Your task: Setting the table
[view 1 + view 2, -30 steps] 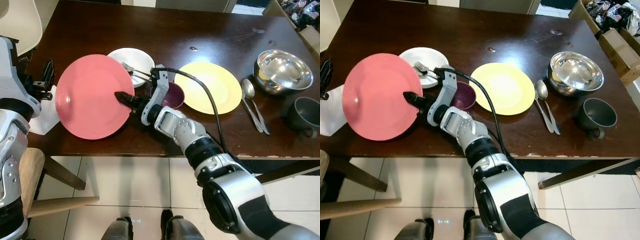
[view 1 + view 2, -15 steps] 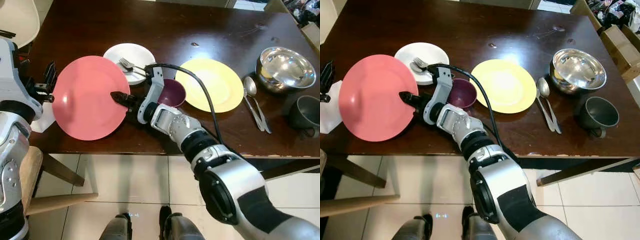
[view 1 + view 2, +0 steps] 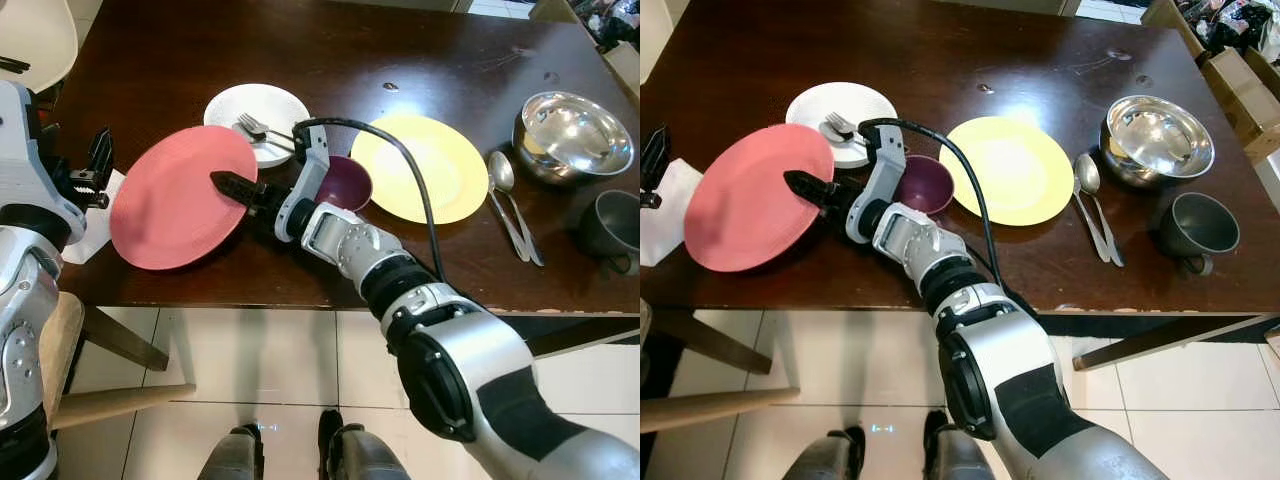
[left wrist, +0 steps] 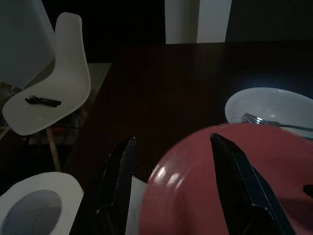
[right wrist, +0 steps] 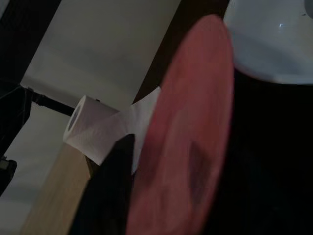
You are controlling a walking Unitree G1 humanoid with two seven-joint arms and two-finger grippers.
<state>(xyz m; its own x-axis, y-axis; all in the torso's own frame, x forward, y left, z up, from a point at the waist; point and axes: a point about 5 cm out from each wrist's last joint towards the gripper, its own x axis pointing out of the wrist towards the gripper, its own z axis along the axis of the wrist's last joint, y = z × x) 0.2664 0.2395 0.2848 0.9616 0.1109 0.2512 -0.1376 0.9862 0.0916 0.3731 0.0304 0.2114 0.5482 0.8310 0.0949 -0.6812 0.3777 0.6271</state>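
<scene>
While the red plate (image 3: 183,197) hangs tilted over the near left part of the dark tabletop (image 3: 400,45), my right tool (image 3: 228,184) is clamped on its right rim beside the purple bowl (image 3: 343,184) and white plate (image 3: 256,108), and my left tool (image 4: 171,186), fingers apart, waits at its left edge.

Dark brown bench (image 3: 420,40). Plain pink plate (image 3: 170,205) at 9 o'clock; white plate (image 3: 262,112) at 11 o'clock; purple bowl (image 3: 347,183) at centre; yellow plate (image 3: 435,165); silver steel bowl (image 3: 565,135) at 2 o'clock; dark grey cup (image 3: 610,228) at 3 o'clock; white napkin (image 3: 92,225). Black fingers (image 3: 232,184).
</scene>
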